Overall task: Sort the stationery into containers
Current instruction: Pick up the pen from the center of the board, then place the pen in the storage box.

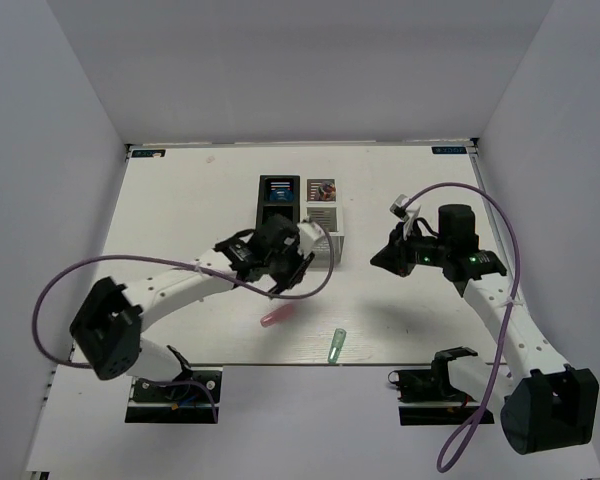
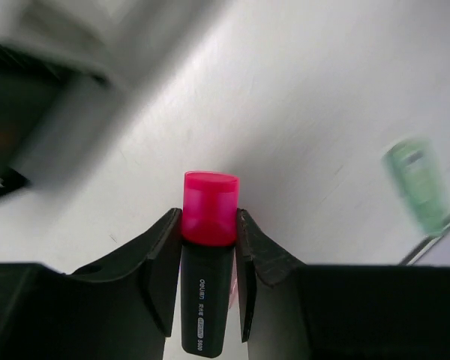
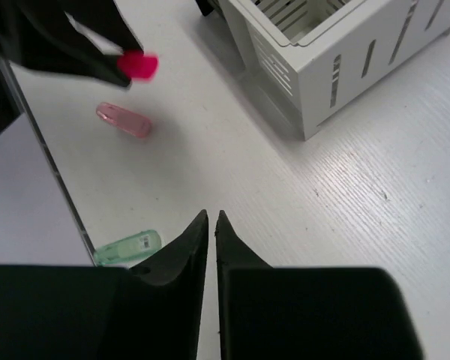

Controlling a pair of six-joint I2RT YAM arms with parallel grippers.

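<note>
1. One black marker (image 2: 207, 307), pink cap forward, clamped in left gripper (image 2: 208, 225), off the table (image 1: 180, 210), near bins (image 3: 337, 75).
2. Right gripper (image 3: 212, 221): closed, empty.
3. Pink stick (image 1: 277, 317) and green piece (image 1: 336, 345) lie on table.

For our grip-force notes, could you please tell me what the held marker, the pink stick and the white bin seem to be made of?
The marker: likely hard plastic, glossy black barrel with printed label, pink cap perhaps translucent.
The pink stick: probably translucent plastic; light passes through, surface glints.
The white bin: seemingly moulded opaque plastic, matte, with crisp slotted walls.
</note>
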